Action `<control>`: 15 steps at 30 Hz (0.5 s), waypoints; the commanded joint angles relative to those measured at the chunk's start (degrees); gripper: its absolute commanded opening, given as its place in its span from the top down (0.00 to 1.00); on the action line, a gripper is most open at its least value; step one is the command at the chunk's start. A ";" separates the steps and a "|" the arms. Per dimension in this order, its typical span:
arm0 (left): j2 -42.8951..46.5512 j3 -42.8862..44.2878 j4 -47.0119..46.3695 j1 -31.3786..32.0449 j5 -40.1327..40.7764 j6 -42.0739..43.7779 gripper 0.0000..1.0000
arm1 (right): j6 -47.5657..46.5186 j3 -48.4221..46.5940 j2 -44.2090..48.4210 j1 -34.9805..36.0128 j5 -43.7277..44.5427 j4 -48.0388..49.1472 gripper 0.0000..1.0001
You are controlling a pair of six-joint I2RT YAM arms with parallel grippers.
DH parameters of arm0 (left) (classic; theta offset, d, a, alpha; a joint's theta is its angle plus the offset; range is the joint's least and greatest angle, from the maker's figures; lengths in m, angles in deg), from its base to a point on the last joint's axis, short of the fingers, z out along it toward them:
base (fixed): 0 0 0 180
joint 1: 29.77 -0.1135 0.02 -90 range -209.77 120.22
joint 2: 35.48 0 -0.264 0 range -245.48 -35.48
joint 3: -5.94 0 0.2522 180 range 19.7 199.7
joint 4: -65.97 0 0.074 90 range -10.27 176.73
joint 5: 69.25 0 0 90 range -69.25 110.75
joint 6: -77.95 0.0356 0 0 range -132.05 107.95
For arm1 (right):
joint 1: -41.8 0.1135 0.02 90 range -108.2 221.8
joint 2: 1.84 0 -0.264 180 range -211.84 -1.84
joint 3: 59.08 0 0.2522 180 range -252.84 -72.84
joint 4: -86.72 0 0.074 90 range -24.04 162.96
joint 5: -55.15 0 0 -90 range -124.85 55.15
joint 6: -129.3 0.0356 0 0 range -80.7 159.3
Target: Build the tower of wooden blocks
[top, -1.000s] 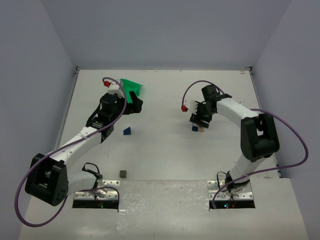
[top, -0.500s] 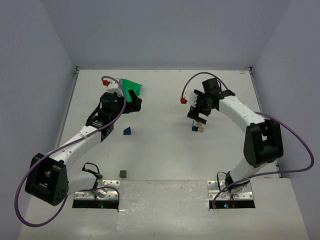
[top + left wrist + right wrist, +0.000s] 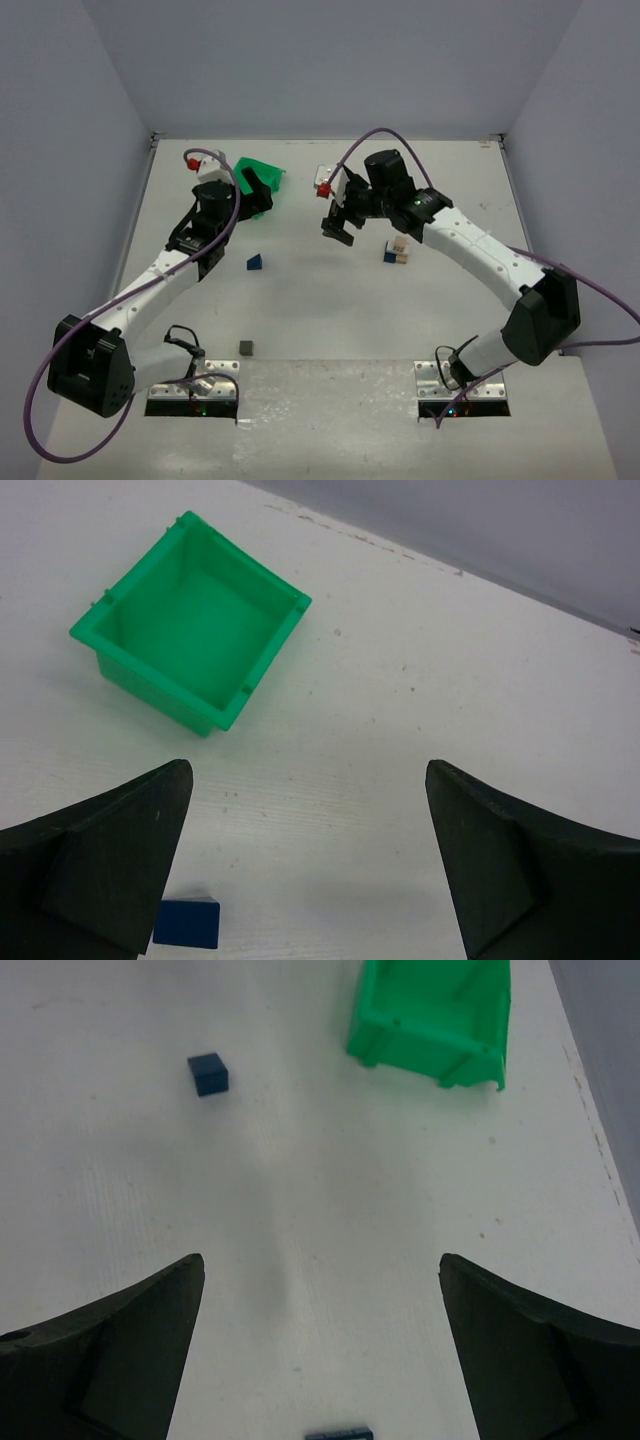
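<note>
Looks like a fetch step. The wood block tower (image 3: 397, 250) sits on the counter (image 3: 330, 320) right of centre, showing blue and tan. The right tool (image 3: 338, 222) hangs off to its left, spread wide and empty. The left tool (image 3: 308, 767) is released too, near the green bin (image 3: 262, 178). The next move probably means dropping over the blue wedge (image 3: 256, 263) or the dark cube (image 3: 245, 347). The right wrist view cuts off 1 dark piece at its bottom edge. The tower's block count is too small to read.
</note>
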 commanded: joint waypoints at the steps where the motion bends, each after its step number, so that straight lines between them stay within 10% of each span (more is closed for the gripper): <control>1: 4.05 -0.31 2.50 0.58 5.42 -4.16 0.00 | 11.56 4.77 3.26 5.64 0.89 11.58 0.01; 9: 6.28 -0.06 21.38 0.64 1.64 -10.31 0.00 | 28.94 14.75 2.68 6.76 25.33 19.91 0.01; 15: 15.11 -10.14 32.57 1.52 -14.03 -13.83 0.00 | 34.29 17.94 2.05 4.66 27.17 22.79 0.01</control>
